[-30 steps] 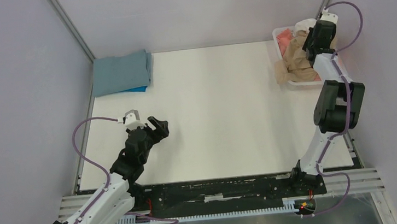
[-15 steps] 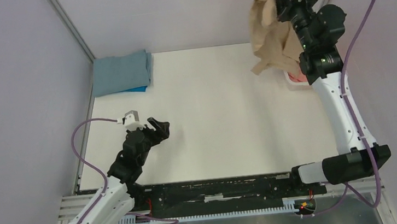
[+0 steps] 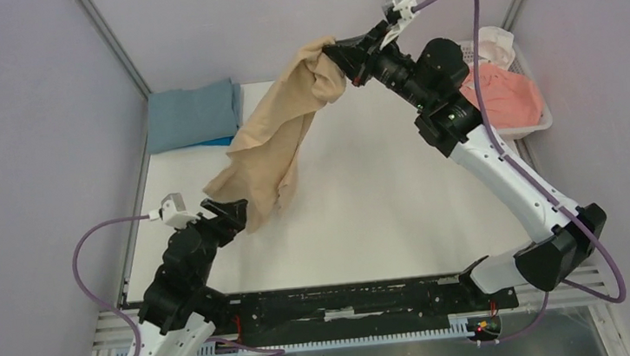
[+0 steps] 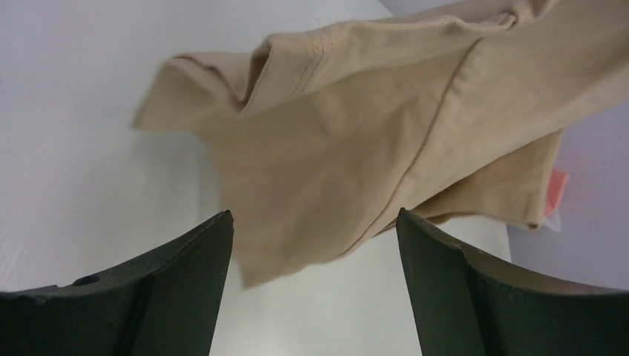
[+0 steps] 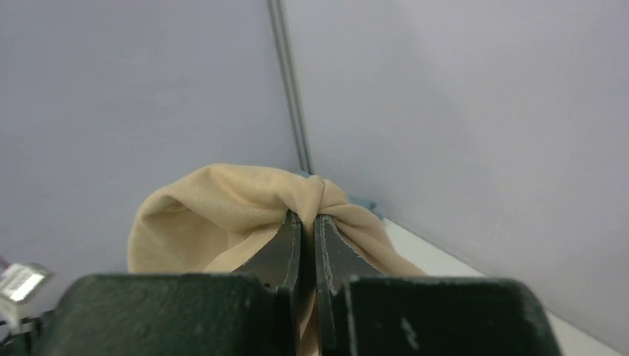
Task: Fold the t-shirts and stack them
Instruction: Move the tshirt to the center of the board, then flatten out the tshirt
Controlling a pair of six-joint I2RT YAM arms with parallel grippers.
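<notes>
Top view: your right tool [image 3: 336, 54] pinches the soft tan cloth t-shirt [image 3: 278, 142] at upper centre, and it drapes down to mid-left. Left wrist: your left tool [image 4: 313, 219] gapes wide, shirt just ahead. Right wrist: jaws squeezed on tan fabric.

The tan t-shirt [image 3: 278, 147] swung leftward — seemingly airborne; left gripper [image 3: 229, 211] retreated.

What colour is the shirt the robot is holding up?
The shirt is tan, like sand. The left wrist view shows it best.

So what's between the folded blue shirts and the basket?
Top view: the tan t-shirt dangling from the right gripper, plus the right arm.
</notes>
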